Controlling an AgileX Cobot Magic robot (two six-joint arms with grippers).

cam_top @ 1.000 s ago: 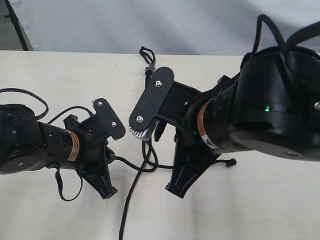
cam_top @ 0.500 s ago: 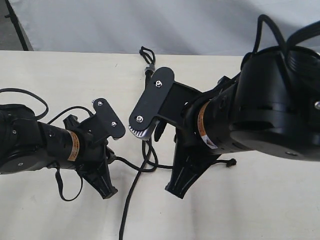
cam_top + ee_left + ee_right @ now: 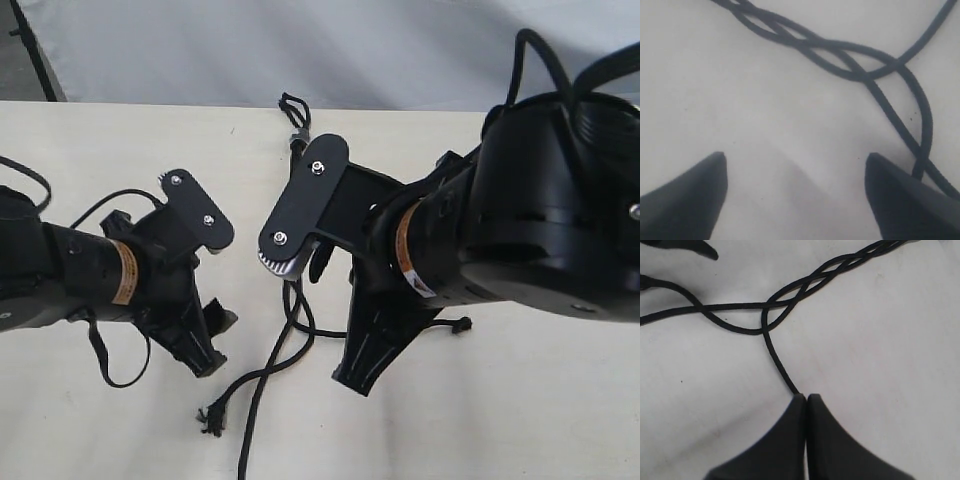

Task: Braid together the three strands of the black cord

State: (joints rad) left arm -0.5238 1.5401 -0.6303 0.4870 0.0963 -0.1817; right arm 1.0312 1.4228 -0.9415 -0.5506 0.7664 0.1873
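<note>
Left gripper (image 3: 216,342) stood wide open over the table (image 3: 120,150), and the left wrist view showed it plainly: left gripper (image 3: 796,160) with its fingers far apart and only bare tabletop between them. One strand (image 3: 922,125) curved past one fingertip (image 3: 890,185); whether it touched there, I could not tell.

Over to the right gripper (image 3: 355,383): it pointed down at the table near the middle. In its wrist view the right gripper (image 3: 806,397) had its jaws pressed together, with a strand (image 3: 779,365) on the table passing out of sight behind the fingertips. But it was not clamped on that strand.

The cord (image 3: 293,118) lay on the table between the two arms, its small loop at the far edge and only a short stretch hidden behind the right arm's bracket. The braided stretch of the cord (image 3: 840,267) showed a few crossings, the same twisted run of cord (image 3: 805,40) that the left camera saw, and then it split into the strands (image 3: 298,318).

A frayed end (image 3: 212,418) rested on the table just below the left gripper. Another strand ran on past it to the near edge of the exterior view. A knotted tip (image 3: 462,325) lay just beside the right gripper, on its outer side.
</note>
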